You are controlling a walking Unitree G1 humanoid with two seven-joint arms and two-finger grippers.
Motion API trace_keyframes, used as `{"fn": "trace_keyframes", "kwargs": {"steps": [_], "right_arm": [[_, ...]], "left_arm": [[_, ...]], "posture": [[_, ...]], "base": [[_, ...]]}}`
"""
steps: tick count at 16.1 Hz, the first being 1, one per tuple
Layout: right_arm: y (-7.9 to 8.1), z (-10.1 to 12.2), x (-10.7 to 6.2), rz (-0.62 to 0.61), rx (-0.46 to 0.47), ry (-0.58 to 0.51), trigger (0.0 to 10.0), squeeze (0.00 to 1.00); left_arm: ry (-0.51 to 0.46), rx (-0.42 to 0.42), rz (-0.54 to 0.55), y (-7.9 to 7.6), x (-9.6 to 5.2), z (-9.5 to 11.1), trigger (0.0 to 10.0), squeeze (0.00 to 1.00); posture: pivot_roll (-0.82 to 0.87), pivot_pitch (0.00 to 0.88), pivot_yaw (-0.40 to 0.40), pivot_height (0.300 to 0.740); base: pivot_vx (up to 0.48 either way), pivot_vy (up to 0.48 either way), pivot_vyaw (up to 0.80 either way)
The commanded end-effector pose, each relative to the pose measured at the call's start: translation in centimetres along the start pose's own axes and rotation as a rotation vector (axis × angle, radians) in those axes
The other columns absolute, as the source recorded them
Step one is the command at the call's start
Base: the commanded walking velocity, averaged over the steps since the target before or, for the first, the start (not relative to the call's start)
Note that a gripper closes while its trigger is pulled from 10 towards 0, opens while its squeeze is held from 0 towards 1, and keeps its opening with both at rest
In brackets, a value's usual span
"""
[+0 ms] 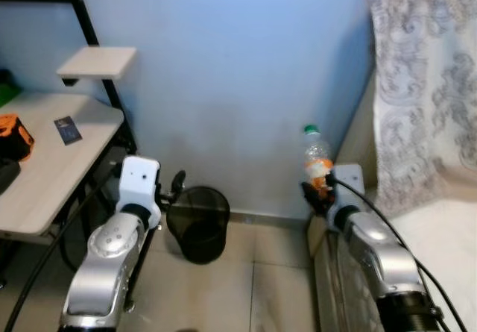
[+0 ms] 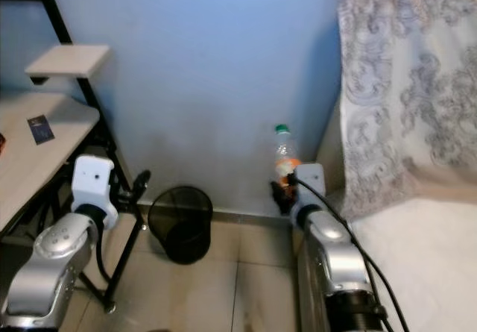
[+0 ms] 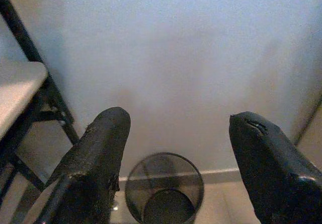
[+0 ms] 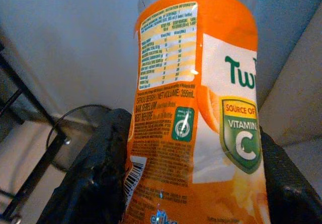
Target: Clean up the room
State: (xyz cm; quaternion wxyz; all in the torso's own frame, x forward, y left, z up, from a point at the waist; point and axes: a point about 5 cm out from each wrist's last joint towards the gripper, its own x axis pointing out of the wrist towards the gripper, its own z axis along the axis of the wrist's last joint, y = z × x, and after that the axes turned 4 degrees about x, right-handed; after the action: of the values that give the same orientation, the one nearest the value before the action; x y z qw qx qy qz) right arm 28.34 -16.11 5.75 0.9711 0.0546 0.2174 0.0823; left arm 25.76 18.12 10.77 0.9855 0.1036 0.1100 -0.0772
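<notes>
My right gripper (image 1: 319,189) clamps the orange juice bottle (image 1: 317,162) upright, green cap up. Left gripper (image 3: 173,173) spread wide above the black mesh wastebasket (image 1: 198,223).

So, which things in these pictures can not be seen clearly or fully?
- Clear plastic bottle with orange label: right wrist view, brand name running out of sight around the bottle's curved side; lower part hidden by the right gripper.
- Black mesh wastebasket: inside too dark to judge in the head views.
- Small dark card on the light wooden desk: print too small.
- Orange-and-black object: cut off at the left edge.
</notes>
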Motion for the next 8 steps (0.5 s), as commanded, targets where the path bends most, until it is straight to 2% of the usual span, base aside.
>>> {"fn": "trace_keyframes", "kwargs": {"steps": [1,3,7,8], "right_arm": [[1.39,0.69,0.32,0.046,-0.022,-0.035,10.0,0.00],[1.53,0.71,0.27,0.056,-0.043,-0.036,10.0,0.00],[1.67,0.51,0.11,0.064,-0.094,-0.034,10.0,0.00],[1.59,0.38,0.07,0.056,-0.102,-0.026,10.0,0.00]], "left_arm": [[-0.003,0.013,0.027,0.85,-0.12,0.14,10.0,0.00],[-0.004,0.013,0.024,0.84,-0.10,0.15,10.0,0.00],[-0.003,0.026,0.001,0.56,-0.16,0.18,10.0,0.00],[-0.004,0.032,-0.002,0.56,-0.19,0.22,10.0,0.00]], "posture": [[0.11,0.000,0.000,0.740],[0.11,0.000,0.000,0.740],[0.13,0.000,-0.008,0.740],[0.13,0.000,-0.014,0.740]], "base": [[0.382,0.000,0.00],[0.382,0.000,0.00],[0.382,0.000,0.78],[0.382,0.000,0.00]]}}
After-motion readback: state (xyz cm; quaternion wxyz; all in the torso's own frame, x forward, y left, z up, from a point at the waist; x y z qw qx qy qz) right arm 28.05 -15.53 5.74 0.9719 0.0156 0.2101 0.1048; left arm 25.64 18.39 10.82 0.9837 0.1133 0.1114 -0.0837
